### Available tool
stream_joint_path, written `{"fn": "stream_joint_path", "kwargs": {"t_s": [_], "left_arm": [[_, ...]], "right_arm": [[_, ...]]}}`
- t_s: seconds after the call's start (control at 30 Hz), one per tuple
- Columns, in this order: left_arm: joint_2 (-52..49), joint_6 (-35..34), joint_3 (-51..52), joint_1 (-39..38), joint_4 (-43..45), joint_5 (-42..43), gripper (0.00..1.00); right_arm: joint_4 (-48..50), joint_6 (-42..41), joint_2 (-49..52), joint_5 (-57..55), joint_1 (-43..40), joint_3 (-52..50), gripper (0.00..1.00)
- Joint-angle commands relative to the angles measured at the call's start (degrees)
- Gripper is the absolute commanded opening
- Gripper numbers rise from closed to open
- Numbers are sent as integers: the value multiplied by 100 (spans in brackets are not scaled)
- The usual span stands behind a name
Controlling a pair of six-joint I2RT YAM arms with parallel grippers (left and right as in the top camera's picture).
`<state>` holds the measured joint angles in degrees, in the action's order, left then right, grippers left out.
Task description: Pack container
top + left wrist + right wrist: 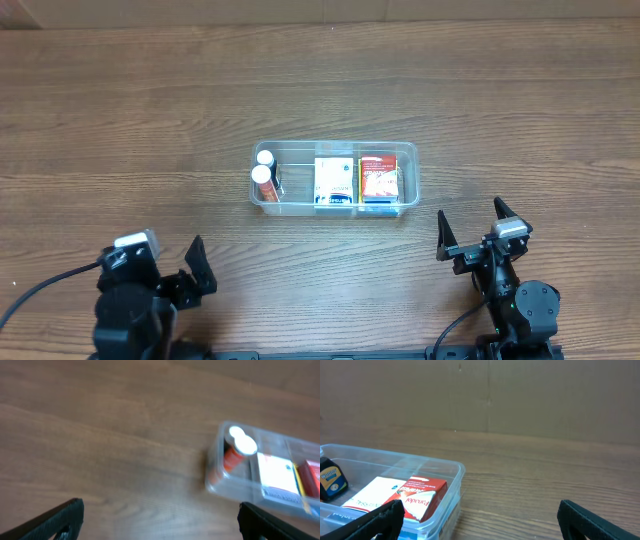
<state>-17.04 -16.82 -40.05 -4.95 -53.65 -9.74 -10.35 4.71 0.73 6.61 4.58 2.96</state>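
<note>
The clear plastic container [405, 155] lies in the middle of the wooden table. Inside it are an orange and a black bottle with white caps [264, 177] at its left end, a white and blue box [335, 182] in the middle and a red box [379, 178] at its right end. My left gripper [175, 265] is open and empty near the front left edge. My right gripper [470, 228] is open and empty at the front right. The container also shows in the left wrist view [218, 465] and in the right wrist view [456, 476], beyond the open fingers.
A brown cardboard wall [490, 395] stands behind the table's far edge. Bare wood grain tabletop [120, 120] surrounds the container on all sides.
</note>
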Motion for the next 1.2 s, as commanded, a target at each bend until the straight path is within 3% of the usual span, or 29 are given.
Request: {"fn": "stream_joint_path", "kwargs": {"t_s": [0.0, 0.13, 0.33, 0.47, 0.73, 1.17], "left_arm": [[713, 382, 1113, 262, 811, 96, 100], [1174, 1060, 1993, 396, 2013, 636, 100], [1305, 2162, 3318, 463, 5012, 837, 100], [1364, 2310, 3947, 463, 6107, 833, 100], [1685, 2232, 3980, 553, 4918, 957, 100], [1683, 2238, 3980, 553, 4922, 979, 100]], "right_arm": [[22, -28, -57, -57, 22, 7, 100], [22, -28, -57, -57, 22, 7, 100], [22, -28, -57, -57, 22, 7, 100], [22, -28, -57, -57, 22, 7, 100], [22, -28, -57, -57, 22, 7, 100], [22, -28, -57, -57, 22, 7, 100]]}}
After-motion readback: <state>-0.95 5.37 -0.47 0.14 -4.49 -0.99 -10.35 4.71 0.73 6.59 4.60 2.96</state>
